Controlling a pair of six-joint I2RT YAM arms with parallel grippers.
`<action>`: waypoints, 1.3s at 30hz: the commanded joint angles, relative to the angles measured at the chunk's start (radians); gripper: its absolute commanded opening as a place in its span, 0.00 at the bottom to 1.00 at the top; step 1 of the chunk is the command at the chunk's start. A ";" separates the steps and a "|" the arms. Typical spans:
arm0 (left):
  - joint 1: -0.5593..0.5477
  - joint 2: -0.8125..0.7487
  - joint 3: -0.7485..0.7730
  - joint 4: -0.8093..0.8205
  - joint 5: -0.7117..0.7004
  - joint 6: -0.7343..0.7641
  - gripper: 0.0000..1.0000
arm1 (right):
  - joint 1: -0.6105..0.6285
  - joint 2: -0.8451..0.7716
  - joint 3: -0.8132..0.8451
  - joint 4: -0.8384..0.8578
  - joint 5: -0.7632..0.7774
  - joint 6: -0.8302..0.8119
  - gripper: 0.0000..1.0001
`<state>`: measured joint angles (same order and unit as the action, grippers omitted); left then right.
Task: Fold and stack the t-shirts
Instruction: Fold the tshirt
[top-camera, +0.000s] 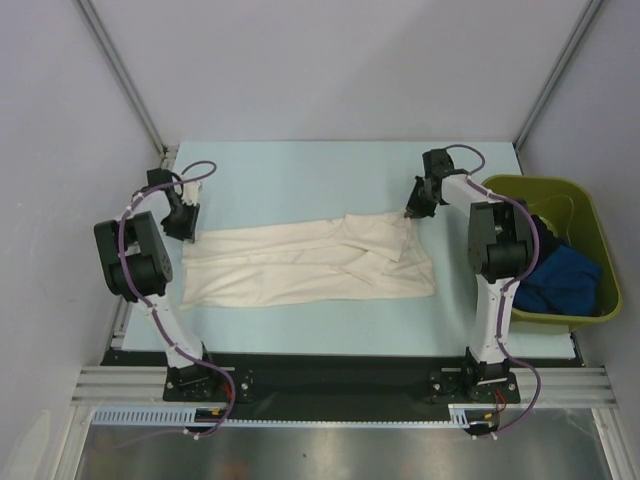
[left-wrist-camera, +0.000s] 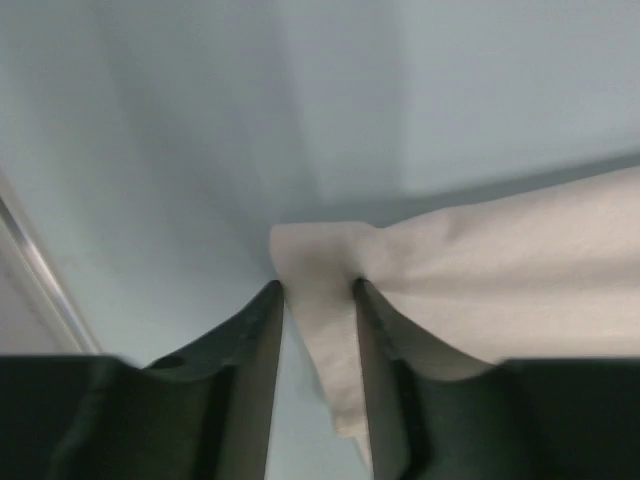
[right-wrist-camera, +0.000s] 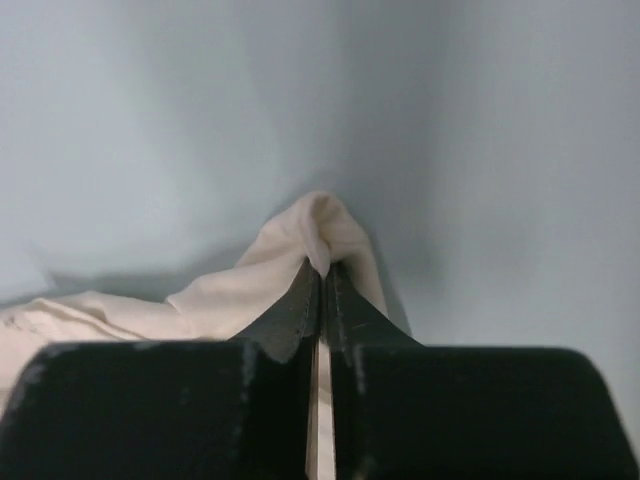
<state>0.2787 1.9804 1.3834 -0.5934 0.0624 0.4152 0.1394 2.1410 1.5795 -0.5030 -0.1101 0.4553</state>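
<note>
Cream t-shirt (top-camera: 300, 265): lying flat across the middle of the bench (top-camera: 300, 170). You are pinching its far right corner, right jaws clamped. Left jaws are standing apart astride its far left corner, likely for folding.

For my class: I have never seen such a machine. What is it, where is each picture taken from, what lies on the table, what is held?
These are two robot arms, the left arm and the right arm, bolted at the near edge of the table. One picture looks down from above; two come from wrist cameras. A cream t-shirt lies spread on it; the green bin at the right holds blue cloth. The right end effector is shut on a pinch of the shirt. The left end effector stands open around the shirt's other end.
</note>
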 joint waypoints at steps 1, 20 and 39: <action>-0.009 -0.020 -0.058 -0.031 0.077 0.020 0.30 | -0.003 0.057 0.069 0.043 -0.028 0.010 0.00; -0.450 -0.210 -0.394 -0.450 0.404 0.387 0.15 | 0.034 0.652 0.902 0.374 -0.011 0.371 0.00; -0.426 -0.371 -0.492 -0.537 0.427 0.378 0.49 | 0.057 0.501 0.898 0.371 0.082 0.232 0.66</action>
<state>-0.2188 1.6611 0.8742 -1.0832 0.5167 0.7700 0.2207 2.7987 2.4794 -0.0944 -0.1024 0.7914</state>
